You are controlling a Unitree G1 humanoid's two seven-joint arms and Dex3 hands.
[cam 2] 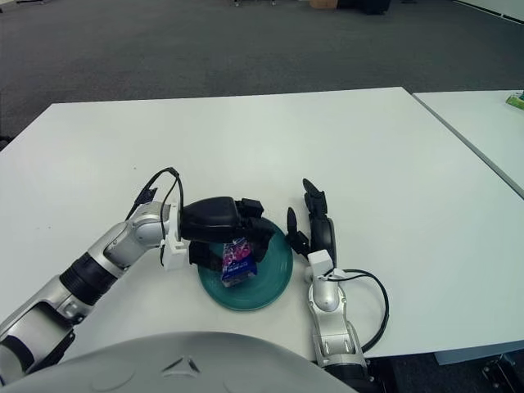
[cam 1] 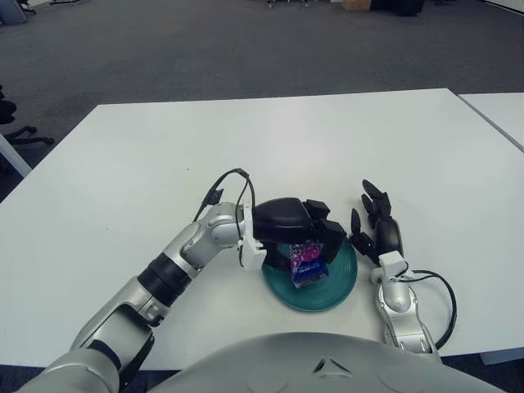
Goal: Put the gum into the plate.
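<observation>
A teal plate [cam 1: 340, 288] lies on the white table near its front edge. My left hand [cam 1: 304, 231] reaches in from the left and hovers over the plate. Its fingers are curled around the top of the gum [cam 1: 308, 264], a small purple and blue pack that stands tilted, with its lower end down on the plate. The gum also shows in the right eye view [cam 2: 238, 262]. My right hand [cam 1: 378, 225] shows just right of the plate, its fingers spread and empty.
The white table [cam 1: 327, 147] stretches back and to both sides. A second white table [cam 1: 499, 110] stands at the right with a gap between them. A black cable [cam 1: 438, 299] loops beside my right wrist.
</observation>
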